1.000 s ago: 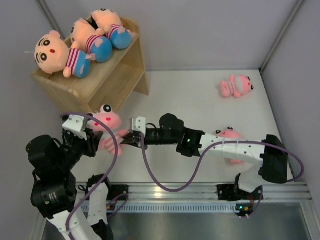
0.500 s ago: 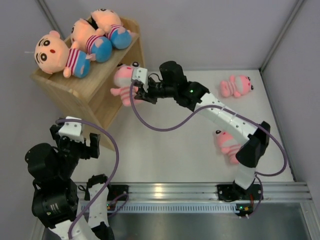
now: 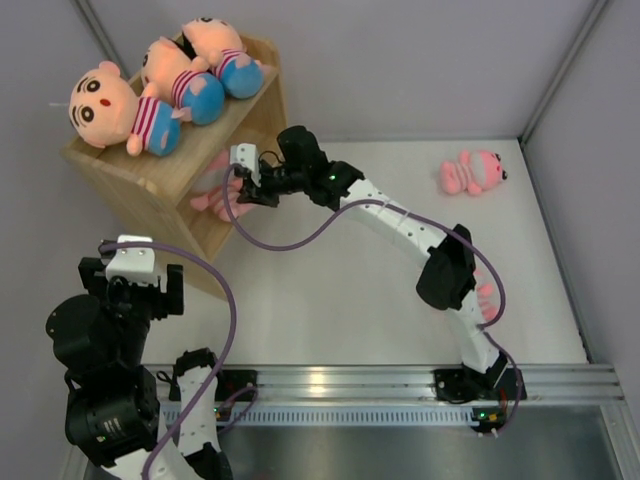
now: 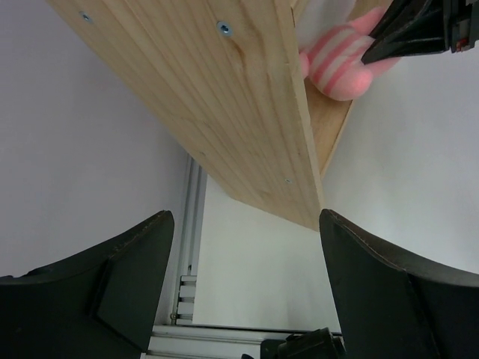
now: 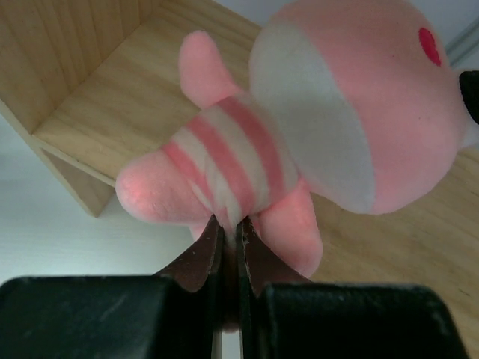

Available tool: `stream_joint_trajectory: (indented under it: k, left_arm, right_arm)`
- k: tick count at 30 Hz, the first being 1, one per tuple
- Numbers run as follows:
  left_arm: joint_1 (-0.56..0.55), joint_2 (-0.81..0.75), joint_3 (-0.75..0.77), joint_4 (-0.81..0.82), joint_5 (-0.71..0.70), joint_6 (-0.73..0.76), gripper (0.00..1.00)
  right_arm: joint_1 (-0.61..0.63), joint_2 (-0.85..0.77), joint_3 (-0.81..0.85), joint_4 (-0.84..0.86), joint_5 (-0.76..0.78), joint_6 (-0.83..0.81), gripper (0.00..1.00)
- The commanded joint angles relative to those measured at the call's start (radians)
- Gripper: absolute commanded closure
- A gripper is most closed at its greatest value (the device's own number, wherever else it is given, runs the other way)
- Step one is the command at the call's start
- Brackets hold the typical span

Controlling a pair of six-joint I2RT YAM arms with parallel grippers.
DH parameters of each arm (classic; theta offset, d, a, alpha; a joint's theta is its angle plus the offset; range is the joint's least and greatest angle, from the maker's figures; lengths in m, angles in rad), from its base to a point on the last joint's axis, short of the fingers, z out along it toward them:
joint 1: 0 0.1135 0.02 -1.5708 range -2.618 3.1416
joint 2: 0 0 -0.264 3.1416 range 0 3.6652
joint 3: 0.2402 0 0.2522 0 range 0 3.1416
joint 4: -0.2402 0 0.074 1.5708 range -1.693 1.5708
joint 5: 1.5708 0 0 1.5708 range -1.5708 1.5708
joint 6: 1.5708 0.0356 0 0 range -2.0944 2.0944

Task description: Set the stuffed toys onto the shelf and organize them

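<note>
The wooden shelf stands at the back left. Three boy dolls lie on its top board. My right gripper is shut on the striped belly of a pink animal and holds it at the mouth of the lower tier. In the right wrist view the gripper pinches this toy over the lower board. My left gripper is open and empty in front of the shelf. In its wrist view the gripper faces the side panel, with the held toy beyond.
A second pink animal lies on the table at the back right. A third pink animal is mostly hidden behind my right arm's elbow. Grey walls enclose the white table on three sides.
My left gripper let go of the pink animal and drew back. My right gripper carried the toy from the front left up to the shelf and into the lower tier's opening.
</note>
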Motion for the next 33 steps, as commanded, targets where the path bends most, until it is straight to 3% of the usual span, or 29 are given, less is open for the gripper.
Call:
stream_joint_trajectory:
  k: [1, 12, 15, 16, 18, 22, 25, 33]
  left_arm:
    - [0.014, -0.013, 0.023, 0.043, -0.037, 0.009, 0.15]
    - [0.016, -0.019, 0.007, 0.043, -0.007, 0.009, 0.15]
    - [0.016, -0.021, 0.003, 0.043, -0.006, 0.010, 0.15]
    - [0.016, -0.022, 0.004, 0.043, -0.010, 0.012, 0.15]
    - [0.014, -0.022, 0.007, 0.040, -0.013, 0.015, 0.15]
    - [0.016, -0.021, 0.007, 0.040, 0.000, 0.017, 0.15]
    - [0.016, -0.024, 0.003, 0.040, 0.010, 0.015, 0.15]
    - [0.016, -0.031, -0.011, 0.040, 0.012, 0.014, 0.15]
  right_arm:
    - [0.042, 0.032, 0.064, 0.121, -0.090, -0.002, 1.00]
    - [0.092, 0.055, 0.055, 0.189, -0.115, 0.001, 0.98]
    - [0.095, 0.057, 0.048, 0.201, -0.099, 0.001, 0.84]
    - [0.093, 0.057, 0.046, 0.201, -0.087, 0.003, 0.64]
    - [0.093, 0.034, 0.019, 0.201, -0.047, -0.005, 0.40]
    - [0.088, -0.082, -0.136, 0.276, 0.039, -0.016, 0.23]
    - [0.073, -0.202, -0.288, 0.360, 0.089, 0.014, 0.15]
    - [-0.046, -0.585, -0.728, 0.551, 0.238, 0.266, 0.09]
